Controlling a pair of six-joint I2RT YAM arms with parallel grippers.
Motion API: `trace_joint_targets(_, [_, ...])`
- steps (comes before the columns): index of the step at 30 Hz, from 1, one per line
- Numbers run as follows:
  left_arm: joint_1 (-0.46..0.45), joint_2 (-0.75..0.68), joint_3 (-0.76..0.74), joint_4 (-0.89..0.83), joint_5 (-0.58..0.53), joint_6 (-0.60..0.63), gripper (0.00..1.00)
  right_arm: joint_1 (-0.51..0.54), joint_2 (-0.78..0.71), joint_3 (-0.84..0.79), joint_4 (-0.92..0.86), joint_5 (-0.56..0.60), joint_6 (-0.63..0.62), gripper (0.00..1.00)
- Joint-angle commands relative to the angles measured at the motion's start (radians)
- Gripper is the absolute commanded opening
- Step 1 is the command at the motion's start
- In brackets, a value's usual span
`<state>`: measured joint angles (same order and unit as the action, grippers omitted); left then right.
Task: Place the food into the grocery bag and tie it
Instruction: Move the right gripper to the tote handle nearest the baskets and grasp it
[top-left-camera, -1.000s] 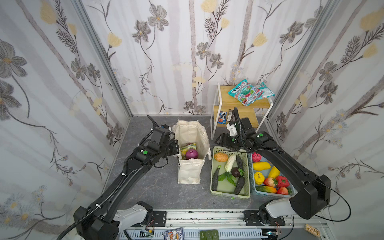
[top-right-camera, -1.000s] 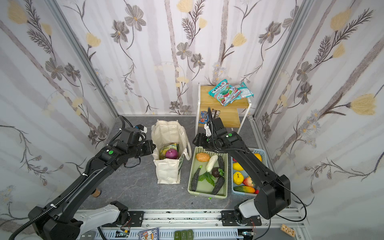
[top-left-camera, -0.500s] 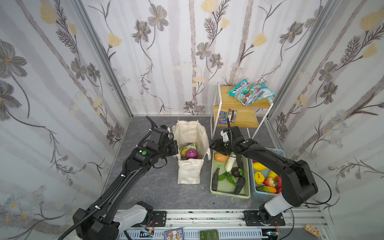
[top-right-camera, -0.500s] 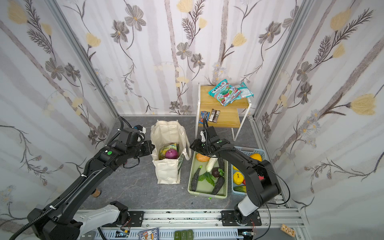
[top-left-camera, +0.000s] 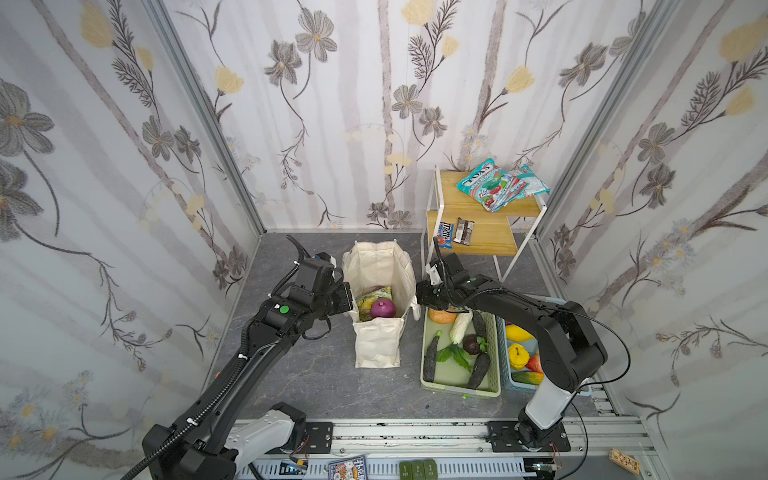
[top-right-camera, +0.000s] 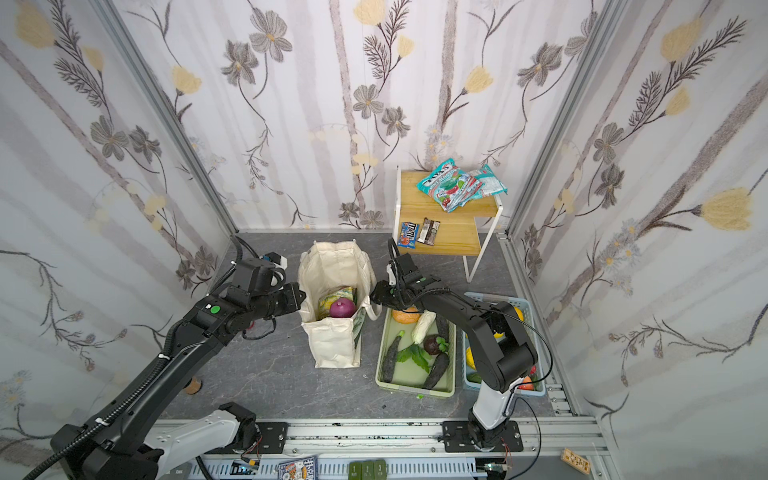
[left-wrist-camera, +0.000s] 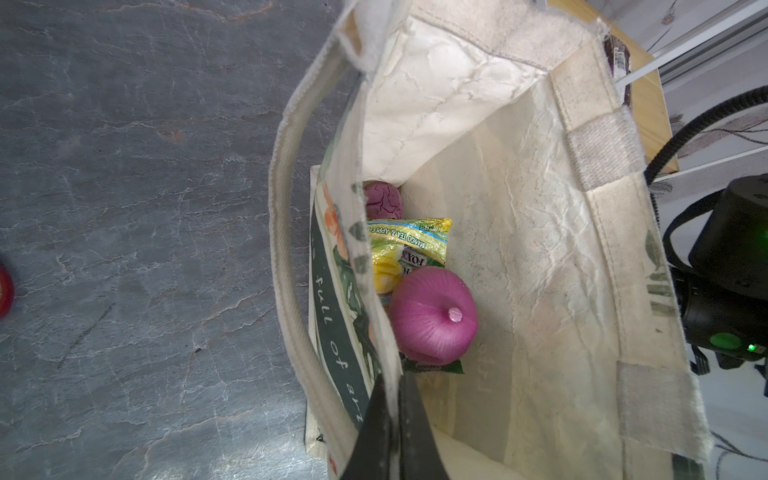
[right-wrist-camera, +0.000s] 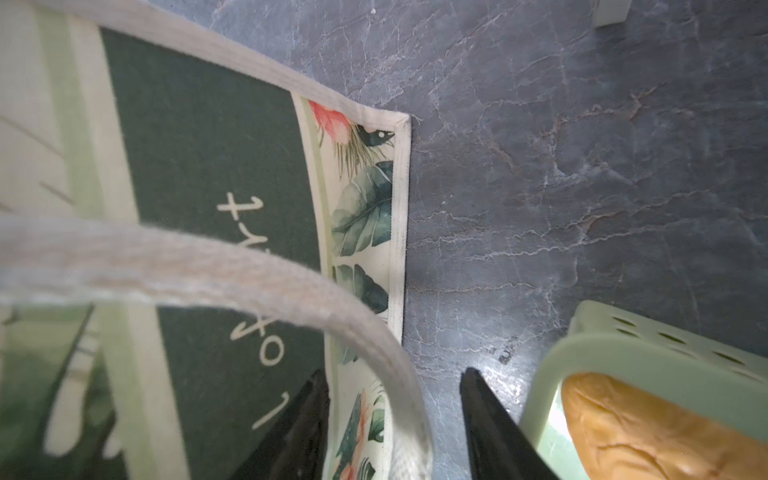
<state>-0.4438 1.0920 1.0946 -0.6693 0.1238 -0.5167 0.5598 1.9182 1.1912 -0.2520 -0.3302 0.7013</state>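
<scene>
The cream grocery bag (top-left-camera: 378, 266) stands open on the grey floor, its dark green printed side (right-wrist-camera: 216, 166) facing the baskets. Inside lie a purple onion (left-wrist-camera: 432, 316), a yellow-green snack packet (left-wrist-camera: 409, 245) and another purple piece (left-wrist-camera: 382, 199). My left gripper (left-wrist-camera: 392, 415) is shut on the bag's left rim and shows in both top views (top-left-camera: 351, 297) (top-right-camera: 301, 297). My right gripper (right-wrist-camera: 392, 372) is open at the bag's right side (top-left-camera: 417, 293), its fingers on either side of a strap handle (right-wrist-camera: 249, 274) without squeezing it. A tan potato (top-left-camera: 442, 316) and a dark avocado (top-left-camera: 471, 344) lie in the green basket.
The pale green basket (top-left-camera: 459, 386) sits right of the bag, with the blue basket (top-left-camera: 519, 384) of fruit beyond it. A wooden shelf (top-left-camera: 486, 245) at the back right holds teal-red packets (top-left-camera: 494, 187) and candy bars (top-left-camera: 457, 230). Floral walls enclose three sides.
My right gripper has swung left from above the baskets to the bag's right handle, and its jaws have narrowed. The left gripper has kept its hold on the rim.
</scene>
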Motion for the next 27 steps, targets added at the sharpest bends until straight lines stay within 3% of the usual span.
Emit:
trace_joint_targets(1, [0.0, -0.005, -0.001, -0.008, -0.016, -0.01, 0.0, 0.008, 0.013, 0.003, 0.026, 0.036, -0.021, 0.48])
trace_joint_targets(5, [0.0, -0.007, -0.001, -0.005, -0.017, -0.019, 0.0, 0.016, 0.021, 0.005, 0.04, 0.031, -0.027, 0.33])
trace_joint_targets(9, [0.009, -0.019, 0.02, -0.015, -0.008, -0.027, 0.37, 0.015, 0.002, 0.004, 0.028, 0.038, -0.024, 0.3])
trace_joint_targets(18, [0.151, -0.063, 0.101, -0.09, 0.108, 0.013, 0.68, -0.005, -0.067, -0.017, -0.003, 0.047, -0.039, 0.16])
trace_joint_targets(23, [0.324, -0.03, 0.05, -0.093, 0.186, 0.04, 0.7, -0.004, -0.074, -0.018, -0.002, 0.045, -0.04, 0.16])
trace_joint_targets(27, [0.445, 0.017, -0.117, 0.061, 0.33, 0.003, 0.61, -0.001, -0.064, -0.015, 0.007, 0.052, -0.054, 0.33])
